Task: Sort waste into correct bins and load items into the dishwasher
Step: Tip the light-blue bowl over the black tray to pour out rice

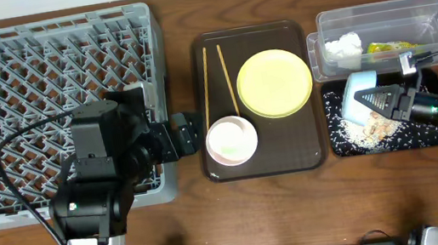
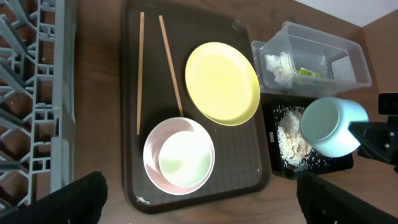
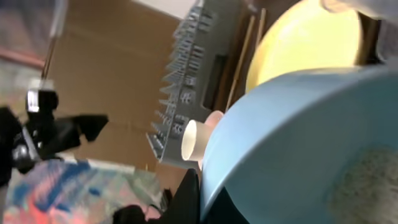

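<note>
My right gripper (image 1: 381, 102) is shut on the rim of the light blue bowl (image 1: 359, 94) and holds it tilted over the black tray (image 1: 338, 144), where beige food scraps (image 1: 374, 128) lie. The bowl also fills the right wrist view (image 3: 298, 143) and shows in the left wrist view (image 2: 333, 124). The clear tub (image 1: 384, 13) holds the white tissue (image 1: 344, 47) and the snack wrapper (image 1: 389, 49). The yellow plate (image 1: 274, 83), the white-pink bowl (image 1: 231, 140) and the chopsticks (image 1: 207, 85) lie on the brown tray (image 1: 310, 157). My left gripper (image 2: 199, 202) is open and empty, just left of that tray.
The grey dish rack (image 1: 42, 87) fills the left side of the table, with my left arm over its front right corner. The wooden table's front strip lies below both trays.
</note>
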`<state>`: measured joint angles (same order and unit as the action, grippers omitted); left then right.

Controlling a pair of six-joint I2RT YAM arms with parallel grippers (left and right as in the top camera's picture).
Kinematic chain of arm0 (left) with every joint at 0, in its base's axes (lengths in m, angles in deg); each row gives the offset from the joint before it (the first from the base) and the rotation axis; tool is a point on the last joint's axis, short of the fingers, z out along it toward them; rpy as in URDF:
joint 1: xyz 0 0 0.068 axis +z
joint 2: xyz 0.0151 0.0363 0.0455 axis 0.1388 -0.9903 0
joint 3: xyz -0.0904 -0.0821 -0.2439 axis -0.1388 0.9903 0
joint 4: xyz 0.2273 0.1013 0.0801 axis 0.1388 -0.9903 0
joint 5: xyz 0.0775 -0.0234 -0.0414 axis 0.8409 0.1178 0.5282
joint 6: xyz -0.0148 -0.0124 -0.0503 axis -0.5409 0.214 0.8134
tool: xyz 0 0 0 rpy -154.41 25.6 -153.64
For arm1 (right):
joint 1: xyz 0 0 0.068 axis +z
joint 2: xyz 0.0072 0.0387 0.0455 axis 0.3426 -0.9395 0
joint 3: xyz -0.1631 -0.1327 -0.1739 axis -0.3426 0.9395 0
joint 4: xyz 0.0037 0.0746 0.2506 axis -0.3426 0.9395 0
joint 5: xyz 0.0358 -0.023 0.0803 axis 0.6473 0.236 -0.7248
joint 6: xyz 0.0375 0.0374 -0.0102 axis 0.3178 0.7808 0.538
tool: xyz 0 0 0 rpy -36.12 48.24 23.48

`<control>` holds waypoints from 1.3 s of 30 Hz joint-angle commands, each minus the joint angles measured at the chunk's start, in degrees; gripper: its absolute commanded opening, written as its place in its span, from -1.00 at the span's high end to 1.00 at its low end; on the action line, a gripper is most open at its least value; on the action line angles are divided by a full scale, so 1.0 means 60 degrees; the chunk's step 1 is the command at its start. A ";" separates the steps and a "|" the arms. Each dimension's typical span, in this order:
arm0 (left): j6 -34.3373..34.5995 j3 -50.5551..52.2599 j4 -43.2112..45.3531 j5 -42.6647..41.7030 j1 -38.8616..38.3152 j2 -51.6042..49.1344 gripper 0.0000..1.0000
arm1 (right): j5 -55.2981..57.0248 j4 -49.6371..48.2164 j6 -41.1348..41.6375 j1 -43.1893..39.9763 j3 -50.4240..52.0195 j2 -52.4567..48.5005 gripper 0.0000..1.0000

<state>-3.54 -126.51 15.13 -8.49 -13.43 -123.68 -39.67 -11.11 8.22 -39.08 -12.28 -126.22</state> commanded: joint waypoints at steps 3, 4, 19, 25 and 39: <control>0.0055 -0.0164 0.0000 -0.0051 0.0004 0.0007 -0.96 | 0.0288 -0.0492 0.1147 -0.0047 0.0018 -0.0069 0.98; 0.0055 -0.0164 0.0000 -0.0051 0.0004 0.0007 -0.96 | 0.0277 -0.0492 0.1253 -0.0044 0.0018 -0.0080 0.98; 0.0055 -0.0164 0.0000 -0.0051 0.0004 0.0007 -0.96 | -0.0331 -0.0991 0.0641 0.0353 0.0018 -0.0076 0.98; 0.0055 -0.0164 0.0000 -0.0051 0.0004 0.0007 -0.96 | -0.0601 -0.1807 0.1271 0.0550 0.0022 -0.0076 0.98; 0.0055 -0.0164 0.0000 -0.0051 0.0004 0.0007 -0.96 | -0.0215 -0.1861 0.1322 0.0943 0.0018 -0.0062 0.98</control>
<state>-3.54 -126.51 15.15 -8.49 -13.43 -123.68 -37.07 -21.47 20.59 -34.49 -11.84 -126.86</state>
